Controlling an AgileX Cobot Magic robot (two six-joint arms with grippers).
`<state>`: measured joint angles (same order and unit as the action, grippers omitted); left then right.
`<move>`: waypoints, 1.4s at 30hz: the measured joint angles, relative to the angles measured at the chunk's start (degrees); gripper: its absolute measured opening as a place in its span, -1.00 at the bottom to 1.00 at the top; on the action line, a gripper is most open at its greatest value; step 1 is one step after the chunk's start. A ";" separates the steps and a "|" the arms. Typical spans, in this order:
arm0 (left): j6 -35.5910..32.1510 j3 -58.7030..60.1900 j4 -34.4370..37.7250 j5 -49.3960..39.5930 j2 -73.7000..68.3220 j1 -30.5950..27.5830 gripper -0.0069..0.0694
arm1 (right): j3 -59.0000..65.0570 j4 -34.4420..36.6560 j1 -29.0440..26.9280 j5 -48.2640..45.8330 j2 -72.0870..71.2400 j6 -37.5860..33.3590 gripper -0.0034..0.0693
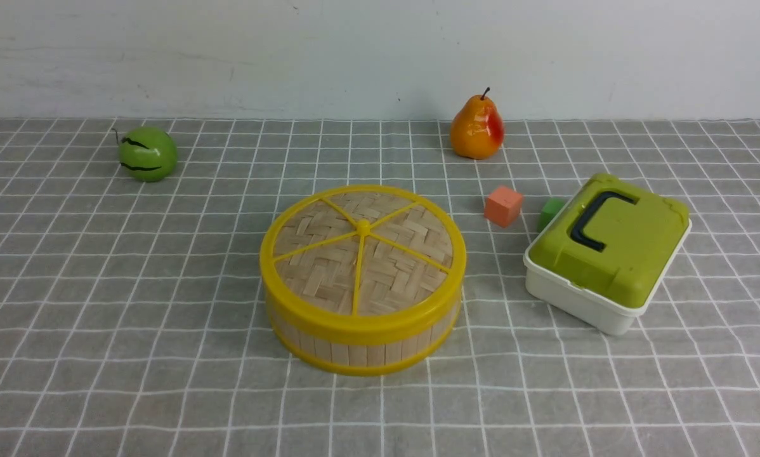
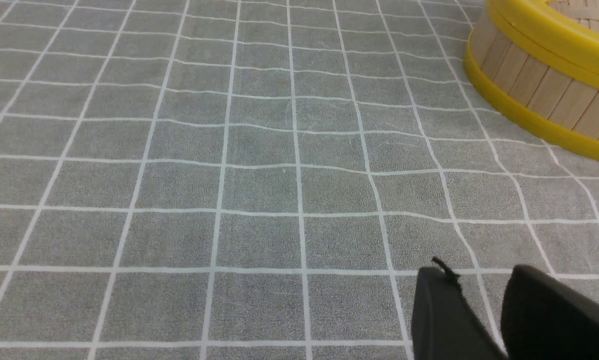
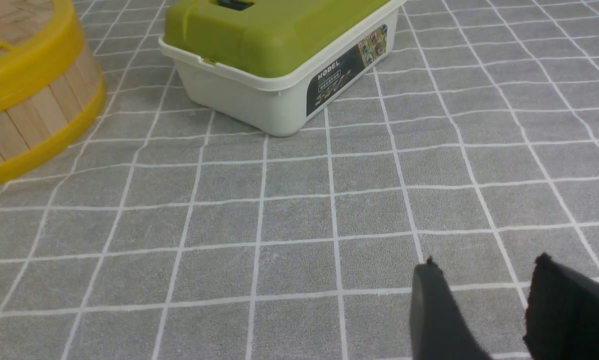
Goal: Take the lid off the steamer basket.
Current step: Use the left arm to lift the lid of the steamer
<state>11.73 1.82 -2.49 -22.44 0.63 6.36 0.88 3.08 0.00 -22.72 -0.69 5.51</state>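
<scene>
Big grey grid-cloth table [image 1: 132, 304] fills the front view, pale wall behind. Mid-table, slightly near side: steamer basket [image 1: 361, 352], upright, slat wall between yellow rims. On top of it the lid [image 1: 362, 254], seated flat and closed, its yellow rim sitting on the basket's top rim, five spokes meeting at the centre knob. Nothing touches it.

To the right of the basket, apart from it: white box [image 1: 576, 298] with green cover and black handle, turned at an angle. Back right near the wall: orange-red pear [image 1: 477, 127], upright. Back left: green round fruit [image 1: 146, 153] with dark stripes. Between pear and box: orange cube [image 1: 503, 205]; just right of it a green cube [image 1: 550, 212], partly hidden behind the box.

Neither arm shows in the front view. In the left wrist view the left pincer [image 2: 479, 280] has fingers apart, a gap between, empty, over bare cloth, well short of the basket. The right pincer [image 3: 487, 265] is the same: fingers parted, empty, over cloth, with box and basket ahead.
</scene>
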 joint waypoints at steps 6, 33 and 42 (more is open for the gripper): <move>0.00 0.00 -0.06 0.00 0.00 0.00 -0.32 | 0.00 0.00 0.00 0.00 0.00 0.00 -0.24; 12.77 -0.51 2.49 51.93 0.00 0.00 -0.28 | 0.00 0.00 0.00 0.00 0.00 0.00 -0.24; 11.74 -24.80 2.93 29.96 -12.60 0.00 -0.85 | 0.00 0.00 0.00 0.00 0.00 0.00 -0.24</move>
<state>23.48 -22.98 0.44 7.52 -11.96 6.36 0.88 3.08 0.00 -22.72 -0.69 5.51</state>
